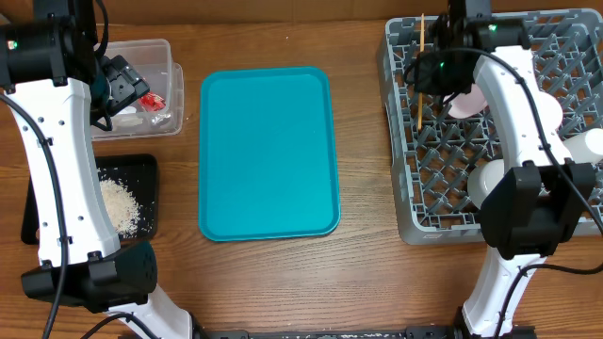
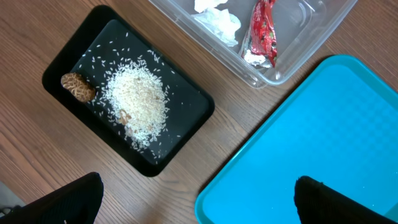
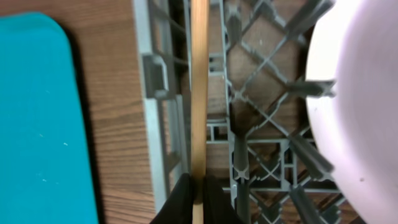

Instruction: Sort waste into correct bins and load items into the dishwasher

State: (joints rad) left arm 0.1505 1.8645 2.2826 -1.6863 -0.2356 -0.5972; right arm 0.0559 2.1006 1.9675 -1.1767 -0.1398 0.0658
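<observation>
My right gripper [image 3: 198,200] is shut on the thin wooden stick [image 3: 199,93], which stands over the left edge of the grey dish rack [image 3: 155,93]; overhead, the stick [image 1: 419,94] runs along the rack [image 1: 424,202]. A pink dish [image 3: 357,112] sits in the rack just right of it. My left gripper [image 2: 199,208] hangs open and empty above the table, near the clear tub. The black tray holds rice crumbs [image 2: 137,102] and a brown lump [image 2: 78,87]. A red wrapper [image 2: 264,31] and a crumpled napkin [image 2: 217,22] lie in the clear tub [image 2: 298,56].
White dishes [image 1: 485,179] [image 1: 586,143] stand in the rack, partly hidden by the right arm. The teal tray [image 1: 268,151] lies bare at the table's middle. The left arm covers part of the tub [image 1: 174,56] and the black tray [image 1: 146,169].
</observation>
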